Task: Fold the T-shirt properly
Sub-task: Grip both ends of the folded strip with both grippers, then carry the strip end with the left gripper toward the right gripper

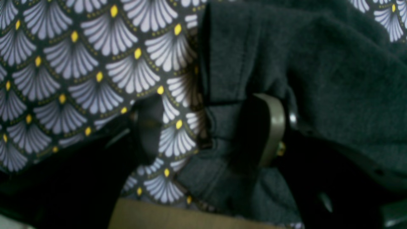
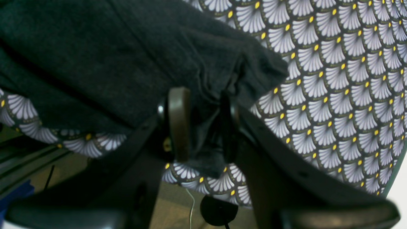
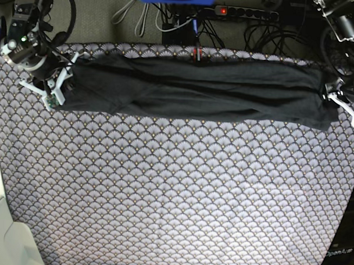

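Neither hand pinches the T-shirt: your right hand and left hand are both part open. They are over opposite ends of it as it lies across the bench.

Scallop-patterned cloth covers table; power strip, tangled cables behind.

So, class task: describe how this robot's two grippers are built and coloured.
The left gripper has dark, rounded fingers, one with an olive-tan pad face. The right gripper matches: black arms and a brownish pad. From the base view, white bracket pieces sit at both wrists.
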Controlling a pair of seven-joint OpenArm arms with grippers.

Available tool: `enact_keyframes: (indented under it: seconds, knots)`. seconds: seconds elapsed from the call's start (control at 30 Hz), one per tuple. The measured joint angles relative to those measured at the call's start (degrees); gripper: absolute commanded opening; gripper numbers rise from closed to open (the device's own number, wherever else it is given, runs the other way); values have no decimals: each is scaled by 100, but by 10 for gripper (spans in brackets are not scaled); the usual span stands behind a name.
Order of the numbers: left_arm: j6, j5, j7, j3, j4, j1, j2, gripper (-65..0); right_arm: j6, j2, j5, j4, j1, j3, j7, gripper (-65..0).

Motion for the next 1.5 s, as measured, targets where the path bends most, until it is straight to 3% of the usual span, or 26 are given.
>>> enact_keyframes:
  seconds: [0.13, 0.33, 0.43, 0.67, 0.87, 1.03, 1.2, 1.5]
  knots:
    - [2, 0, -116, -26, -118, -55, 48, -262, 0, 2, 0, 0, 0, 0, 2, -473]
    - [39, -103, -245, -35, -129, -55, 162, -575, 2, 79, 2, 0, 0, 0, 0, -473]
    - [37, -149, -247, -35, -127, -57, 190, -650, 0, 87, 0, 0, 0, -4, 0, -473]
    - [52, -52, -168, -28, 98, -50, 262, -645, 0, 103, 0, 0, 0, -4, 0, -473]
    - [28, 133, 293, 33, 1261, 116, 774, -645, 0, 111, 0, 0, 0, -4, -2, -473]
    - [24, 107, 538, 564, 2203, 76, 890, -645, 0, 111, 0, 0, 0, -4, -2, -473]
    - [96, 127, 584, 826, 3001, 341, 1266, -645, 0, 111, 2, -2, 2, -4, 4, -474]
    - [111, 157, 627, 1941, 3528, 1003, 1386, -645, 0, 114, 0, -2, 0, -4, -4, -473]
